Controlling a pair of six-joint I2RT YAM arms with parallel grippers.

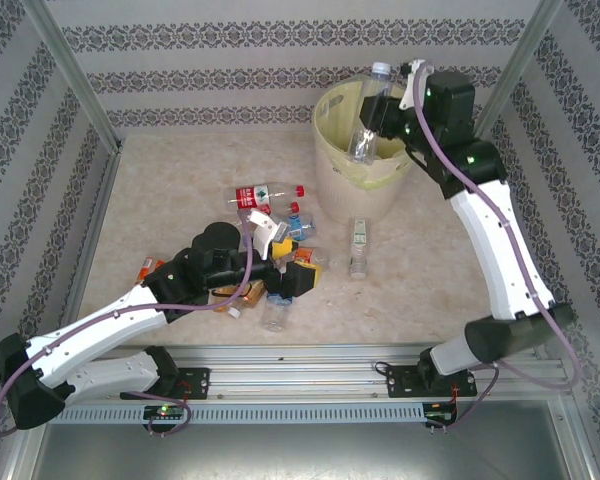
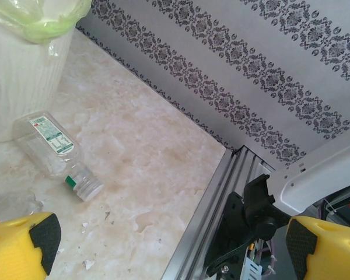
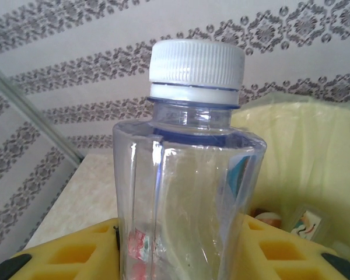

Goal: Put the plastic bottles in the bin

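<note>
Patterned walls (image 1: pixel 280 60), right claw (image 1: pixel 384 120) grasping clear bottle (image 3: pixel 186 175) over bin (image 1: pixel 335 170), left claw (image 2: pixel 169 239) released amid scattered bottles (image 1: pixel 268 195)

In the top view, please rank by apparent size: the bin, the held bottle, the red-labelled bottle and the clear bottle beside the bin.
1. bin
2. held bottle, though it is up nearer the camera, so this place is unsure
3. red-labelled bottle and clear bottle beside the bin: they look about alike

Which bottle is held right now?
The clear white-capped bottle, gripped by the right pincer above the bin. The other bottles outside the bin lie on the table.
</note>
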